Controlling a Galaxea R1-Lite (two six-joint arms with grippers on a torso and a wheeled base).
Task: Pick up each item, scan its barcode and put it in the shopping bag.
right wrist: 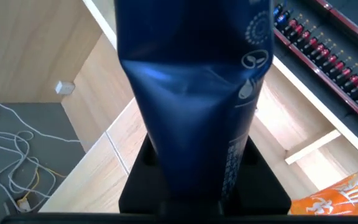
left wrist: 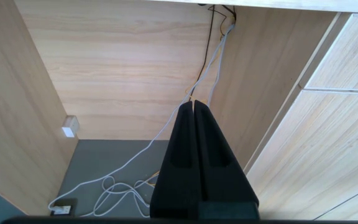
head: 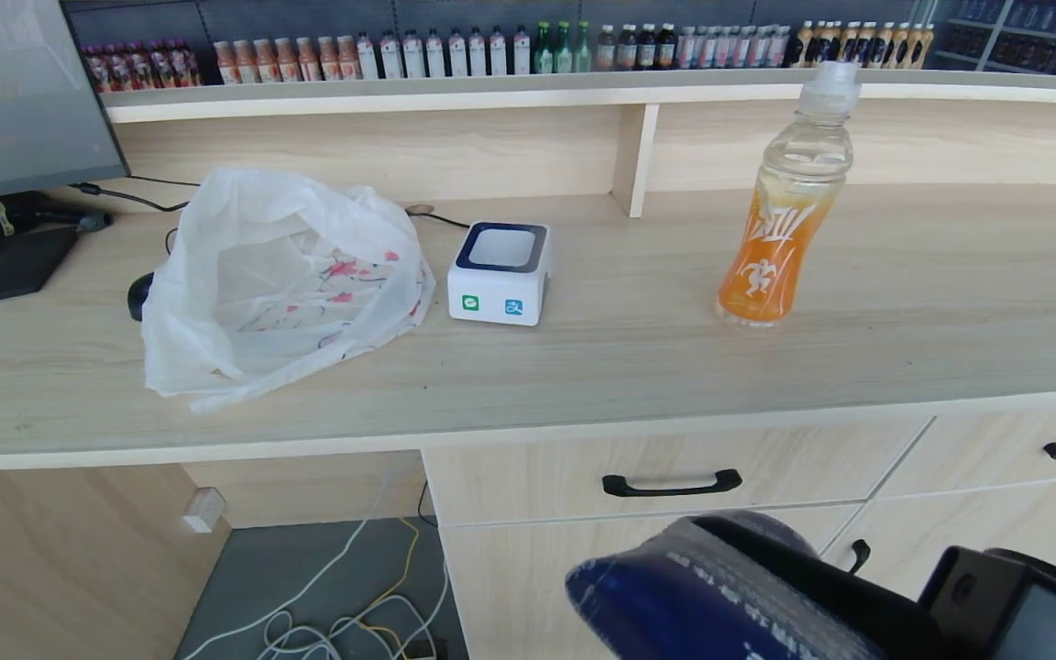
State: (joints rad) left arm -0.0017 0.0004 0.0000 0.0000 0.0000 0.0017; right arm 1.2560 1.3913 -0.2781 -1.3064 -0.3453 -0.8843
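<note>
One blue pack is sitting clamped in the jaws of the right gripper, lower right of frame, below the counter edge. Doing this well likely means lifting it over the white scanner at centre, turning its barcode toward the window. The left gripper is hanging with jaws pressed together, empty.

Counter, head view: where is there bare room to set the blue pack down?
Bare wood lies between the scanner and the orange bottle, along the front of the counter, and right of the bottle. The left end is crowded: the shopping bag, a mouse beside it, and the monitor.
</note>
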